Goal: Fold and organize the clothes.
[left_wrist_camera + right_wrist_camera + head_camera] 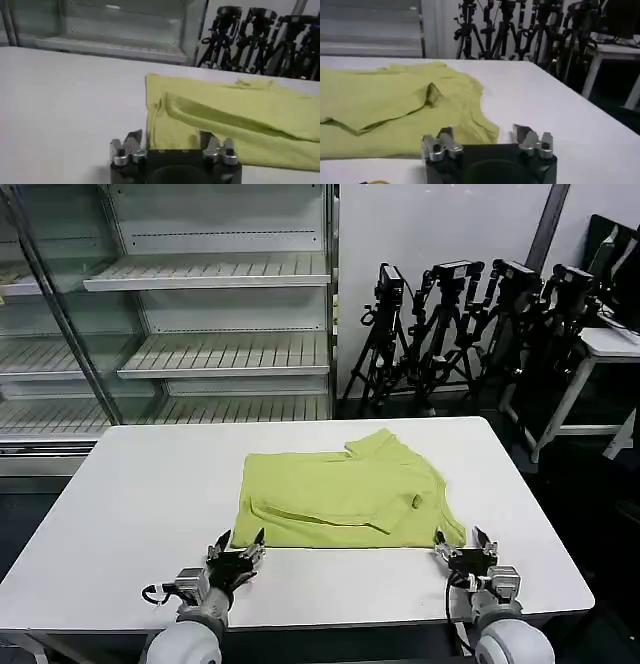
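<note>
A lime yellow-green T-shirt lies flat on a white tabletop, a little right of the middle and toward the far edge. It is partly folded into a rough rectangle, with its long side running left to right. Only plain fabric faces up. 1 layer is folded over the body, leaving a long diagonal crease across the lower half; under that flap the left wrist view shows a soft ridge and a shadowed gap. A short sleeve sticks up at the far edge, right of centre. On the right side the cloth is bunched into a small pucker, and the near right corner tapers to a rounded point. The fabric looks soft and lightly wrinkled.

The left pincer rests low over the tabletop just beside the shirt's near left corner, its fingers spread apart and holding nothing. The right pincer sits just beside the near right corner, also spread wide and holding nothing. Each wrist view shows that arm's own fingers parted, with the shirt edge just beyond them.

Behind the tabletop stand white wire shelves on the left and several black tripods on the right.
</note>
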Robot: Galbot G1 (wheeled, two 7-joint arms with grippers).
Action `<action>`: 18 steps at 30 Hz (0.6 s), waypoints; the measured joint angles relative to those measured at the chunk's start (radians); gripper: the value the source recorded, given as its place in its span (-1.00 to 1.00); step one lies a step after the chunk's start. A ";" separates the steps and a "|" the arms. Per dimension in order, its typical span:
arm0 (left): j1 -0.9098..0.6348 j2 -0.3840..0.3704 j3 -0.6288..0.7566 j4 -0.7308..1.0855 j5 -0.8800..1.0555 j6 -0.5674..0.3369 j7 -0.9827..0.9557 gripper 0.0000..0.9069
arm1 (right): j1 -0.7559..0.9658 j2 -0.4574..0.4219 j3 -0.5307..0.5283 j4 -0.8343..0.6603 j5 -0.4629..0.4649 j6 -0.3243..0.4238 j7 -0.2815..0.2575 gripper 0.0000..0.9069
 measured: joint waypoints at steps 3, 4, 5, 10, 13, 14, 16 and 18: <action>-0.001 0.007 -0.005 0.009 -0.003 -0.002 0.001 -0.91 | -0.001 0.000 -0.002 0.002 0.003 0.001 0.000 -1.00; -0.001 0.008 -0.006 0.011 -0.004 -0.002 0.001 -0.91 | -0.002 0.000 -0.003 0.003 0.003 0.001 -0.001 -1.00; -0.001 0.009 -0.007 0.012 -0.004 -0.002 0.001 -0.91 | -0.004 0.001 -0.004 0.004 0.004 0.002 -0.001 -1.00; 0.006 0.011 -0.009 0.011 -0.009 -0.001 0.001 -0.91 | -0.018 0.002 -0.004 0.018 0.001 0.002 -0.002 -1.00; 0.015 0.013 -0.008 0.005 -0.012 0.001 0.003 -0.91 | -0.028 0.000 -0.001 0.028 0.001 0.001 -0.002 -1.00; 0.018 0.013 -0.006 0.002 -0.014 0.002 0.003 -0.91 | -0.031 0.000 0.001 0.033 0.001 0.001 -0.002 -1.00; 0.025 0.013 -0.004 -0.006 -0.018 0.004 0.003 -0.91 | -0.039 -0.001 0.003 0.041 0.001 0.000 -0.002 -1.00; 0.032 0.014 -0.004 -0.014 -0.023 0.005 0.003 -0.91 | -0.051 -0.005 0.008 0.054 0.000 -0.002 -0.002 -1.00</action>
